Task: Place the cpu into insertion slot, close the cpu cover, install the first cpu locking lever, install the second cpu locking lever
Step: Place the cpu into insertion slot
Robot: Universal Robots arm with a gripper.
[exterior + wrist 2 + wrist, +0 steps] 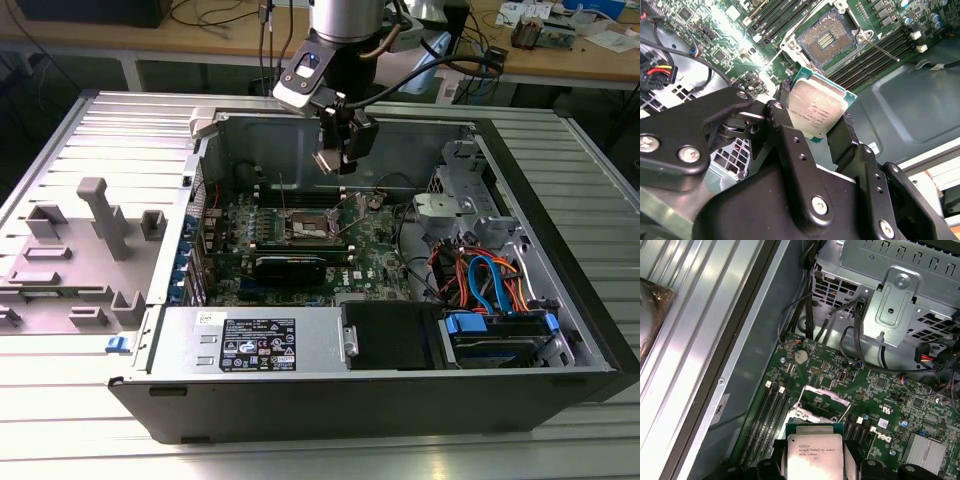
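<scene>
My gripper [338,158] hangs above the open computer case, shut on the cpu [817,111], a small square chip with a silvery top and green edge. Black fingers [786,127] clamp it on two opposite sides in both wrist views. Below it on the green motherboard [380,250] lies the insertion slot [827,40], uncovered, its dark centre and metal rim bare. The cpu cover [826,391] stands swung up to the right of the slot, just beyond the cpu [815,455]. A thin locking lever [882,50] sticks out loose beside the slot. The chip is well clear of the board.
A long black card [290,265] lies in front of the slot, with memory slots [875,55] beside it. A metal drive cage [465,200], coloured cables [490,280] and the power supply [265,340] fill the case. A grey fixture [100,220] stands at the exterior view's left.
</scene>
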